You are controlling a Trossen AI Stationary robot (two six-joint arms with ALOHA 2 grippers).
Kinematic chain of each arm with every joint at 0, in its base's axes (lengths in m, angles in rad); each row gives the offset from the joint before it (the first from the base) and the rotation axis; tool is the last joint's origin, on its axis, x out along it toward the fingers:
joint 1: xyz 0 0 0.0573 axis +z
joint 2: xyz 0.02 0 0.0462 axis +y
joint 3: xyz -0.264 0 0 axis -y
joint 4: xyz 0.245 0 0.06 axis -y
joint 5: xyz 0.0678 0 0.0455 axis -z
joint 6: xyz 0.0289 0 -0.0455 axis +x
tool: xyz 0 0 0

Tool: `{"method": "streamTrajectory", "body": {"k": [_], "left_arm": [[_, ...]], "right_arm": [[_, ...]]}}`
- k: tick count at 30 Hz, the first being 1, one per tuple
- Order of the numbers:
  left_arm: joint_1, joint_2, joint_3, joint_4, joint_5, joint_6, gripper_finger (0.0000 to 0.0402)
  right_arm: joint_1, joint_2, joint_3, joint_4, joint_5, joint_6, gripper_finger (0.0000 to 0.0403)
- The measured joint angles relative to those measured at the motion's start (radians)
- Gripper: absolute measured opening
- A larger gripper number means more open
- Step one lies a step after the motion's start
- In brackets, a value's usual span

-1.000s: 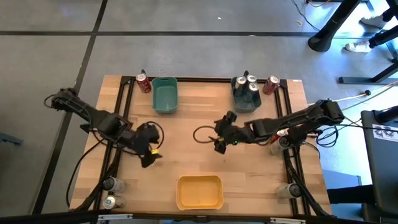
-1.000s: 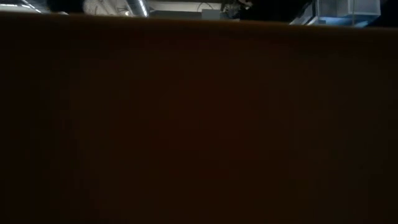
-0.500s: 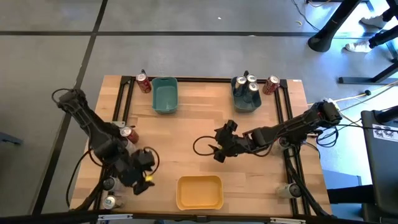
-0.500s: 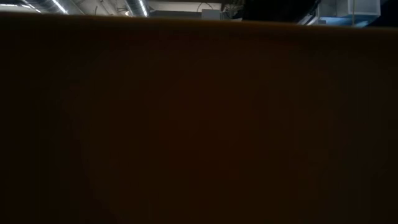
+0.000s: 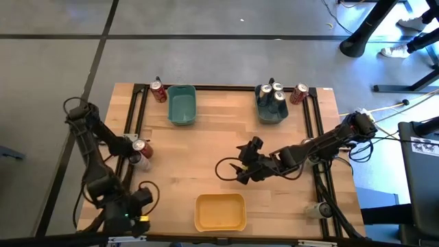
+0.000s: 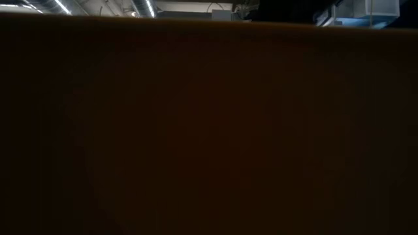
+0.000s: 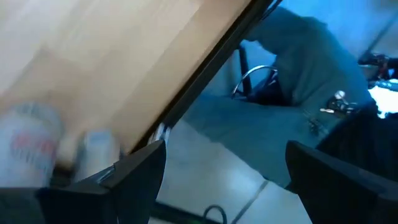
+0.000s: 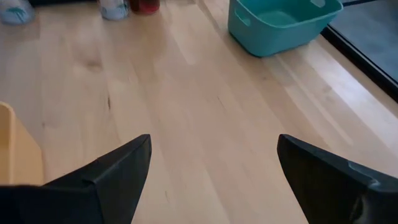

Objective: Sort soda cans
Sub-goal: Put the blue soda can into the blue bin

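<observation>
Several soda cans stand on the table. One red can (image 5: 159,91) is beside the teal bin (image 5: 182,104). Several dark cans (image 5: 272,95) stand in the grey bin, with a red can (image 5: 299,94) next to it. A red can (image 5: 141,147) and a silver can (image 5: 133,158) stand at the left rail, and a silver can (image 5: 313,209) at the near right. My left gripper (image 5: 134,206) is open and empty at the near left corner; two blurred cans (image 7: 31,143) show beside it. My right gripper (image 5: 243,170) is open and empty over the table's middle.
The yellow bin (image 5: 220,211) stands at the near edge, between the two grippers; its rim shows in the right wrist view (image 8: 7,149). Black rails run along the table's left and right sides. A dark surface right in front of the camera fills the low view (image 6: 209,130).
My left gripper has swung from the table's left middle toward the near left corner, uncovering the red and silver cans at the left rail and covering the cans at that corner. My right gripper has moved a little toward the near edge.
</observation>
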Motion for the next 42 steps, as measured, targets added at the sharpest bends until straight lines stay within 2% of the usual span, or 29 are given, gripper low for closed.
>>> {"method": "streamTrajectory", "body": {"k": [5,17,26,42], "left_arm": [[-0.065,0.000,0.000,-0.048,0.007,-0.102,0.0317],[-0.134,0.003,0.000,-0.137,0.058,-0.181,0.0317],[-0.162,0.073,0.006,-0.165,0.192,-0.172,0.0317],[-0.160,0.069,0.002,-0.207,0.181,-0.113,0.0317]], "right_arm": [[0.000,0.014,0.000,0.014,0.000,-0.003,0.0347],[-0.001,0.026,0.000,0.013,0.000,-0.014,0.0347],[-0.001,0.029,0.000,0.014,0.003,-0.022,0.0347],[-0.001,0.030,0.000,0.019,0.003,-0.022,0.0347]]}}
